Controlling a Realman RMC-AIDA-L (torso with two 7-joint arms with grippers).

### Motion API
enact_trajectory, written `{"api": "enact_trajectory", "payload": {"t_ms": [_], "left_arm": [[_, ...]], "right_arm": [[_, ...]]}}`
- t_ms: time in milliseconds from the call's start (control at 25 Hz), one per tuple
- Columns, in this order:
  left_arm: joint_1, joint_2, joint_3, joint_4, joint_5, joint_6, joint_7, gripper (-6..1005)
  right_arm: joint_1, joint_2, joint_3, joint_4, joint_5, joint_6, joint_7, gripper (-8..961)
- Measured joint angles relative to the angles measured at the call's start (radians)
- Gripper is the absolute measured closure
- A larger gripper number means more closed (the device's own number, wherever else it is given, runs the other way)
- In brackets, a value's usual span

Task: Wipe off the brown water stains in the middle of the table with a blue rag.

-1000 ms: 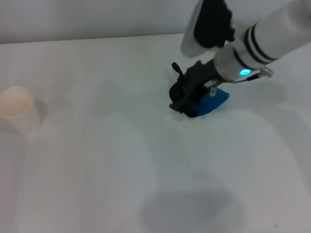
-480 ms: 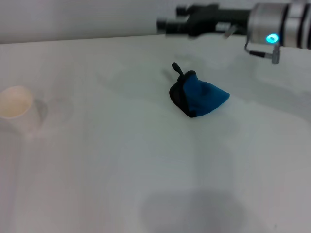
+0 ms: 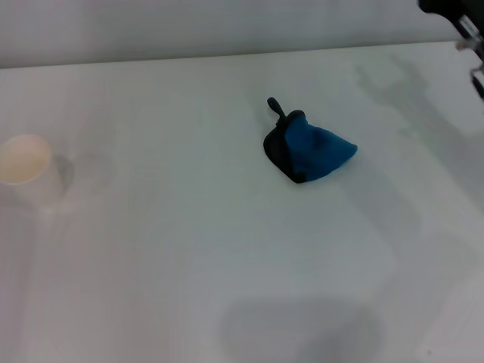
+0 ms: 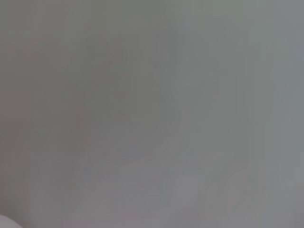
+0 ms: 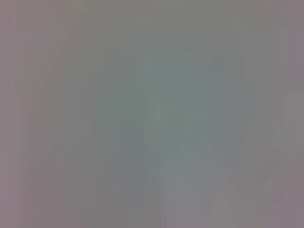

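Observation:
The blue rag point(image 3: 308, 152) lies crumpled on the white table point(image 3: 189, 249), a little right of the middle, with its black edging on the left and its short black loop turned toward the far side. Nothing holds it. No brown water stains show on the table in the head view. Only a dark end of my right gripper point(image 3: 457, 17) shows at the far right corner of the head view, well apart from the rag. My left gripper is out of view. Both wrist views show only a plain grey blur.
A white paper cup point(image 3: 23, 162) stands at the table's left edge. The table's far edge meets a pale wall behind. A grey shadow lies on the table near the front.
My right gripper rose from the rag and drew back to the far right corner. The rag stayed where it was left.

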Motion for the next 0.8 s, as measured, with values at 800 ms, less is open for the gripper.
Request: {"api": "enact_trajectory", "payload": {"t_ms": [800], "left_arm": [[0.0, 0.002, 0.002, -0.003, 0.018, 0.002, 0.001, 107]], "right_arm": [[0.011, 0.002, 0.005, 0.192, 0.222, 0.07, -0.272, 115]]}}
